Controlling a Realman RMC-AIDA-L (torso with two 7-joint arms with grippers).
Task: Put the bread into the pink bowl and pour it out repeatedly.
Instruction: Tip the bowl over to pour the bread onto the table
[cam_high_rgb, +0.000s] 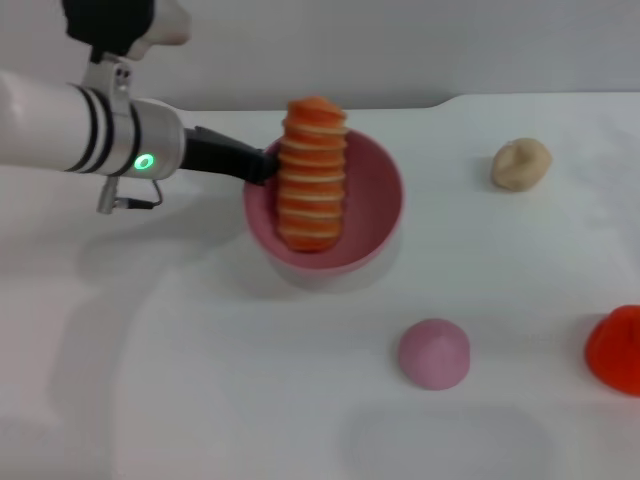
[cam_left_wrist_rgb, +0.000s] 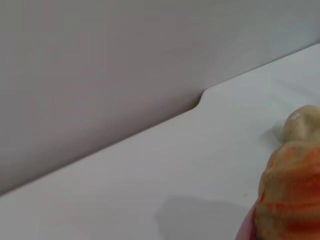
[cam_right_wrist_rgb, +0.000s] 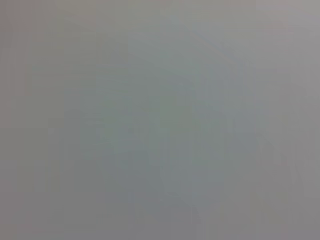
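Note:
The pink bowl (cam_high_rgb: 375, 200) is held off the white table and tilted, its opening facing me; a shadow lies under it. The bread (cam_high_rgb: 312, 175) lies in it, striped orange-and-cream face up, one end sticking out over the far rim. My left gripper (cam_high_rgb: 262, 165) is shut on the bowl's left rim. In the left wrist view the bread (cam_left_wrist_rgb: 292, 195) shows close up, with a sliver of the bowl's rim (cam_left_wrist_rgb: 246, 231) beside it. The right gripper is out of view; its wrist view shows only plain grey.
A small beige rounded lump (cam_high_rgb: 520, 163) lies at the back right and also shows in the left wrist view (cam_left_wrist_rgb: 302, 122). A pink dome-shaped bun (cam_high_rgb: 434, 353) sits in front of the bowl. A red object (cam_high_rgb: 618, 348) is at the right edge.

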